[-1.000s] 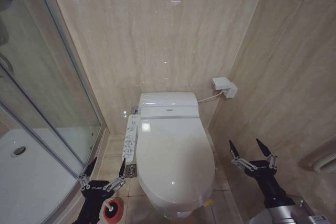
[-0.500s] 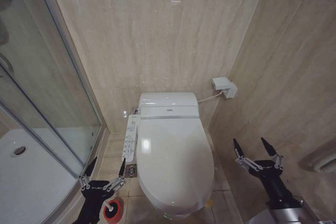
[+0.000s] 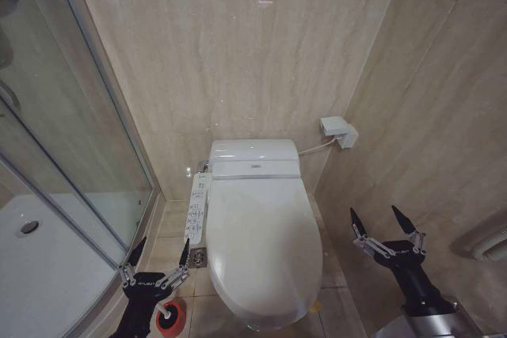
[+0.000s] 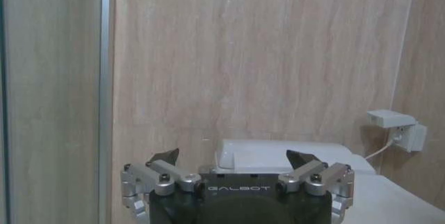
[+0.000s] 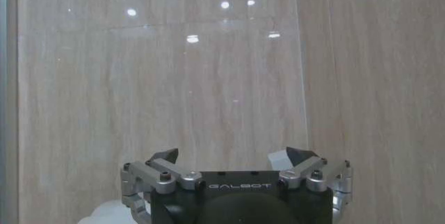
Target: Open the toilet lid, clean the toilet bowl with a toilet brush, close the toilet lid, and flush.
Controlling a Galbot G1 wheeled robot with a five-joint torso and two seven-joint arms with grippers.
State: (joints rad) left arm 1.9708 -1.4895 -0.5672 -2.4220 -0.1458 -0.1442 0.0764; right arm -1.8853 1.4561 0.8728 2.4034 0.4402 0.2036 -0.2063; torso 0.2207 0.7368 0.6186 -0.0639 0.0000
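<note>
Beige tiled walls, toilet lid point(image 3: 261, 239) shut between my claws, left claw point(image 3: 159, 252) and right claw point(image 3: 382, 221) both spread apart, holding nothing.

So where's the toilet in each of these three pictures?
Head view: the toilet sits in the middle.
Left wrist view: its tank lies just beyond the left gripper.
Right wrist view: a white sliver beside the right gripper, possibly it; cannot tell.
Shared landmark: the beige tiled wall.
</note>
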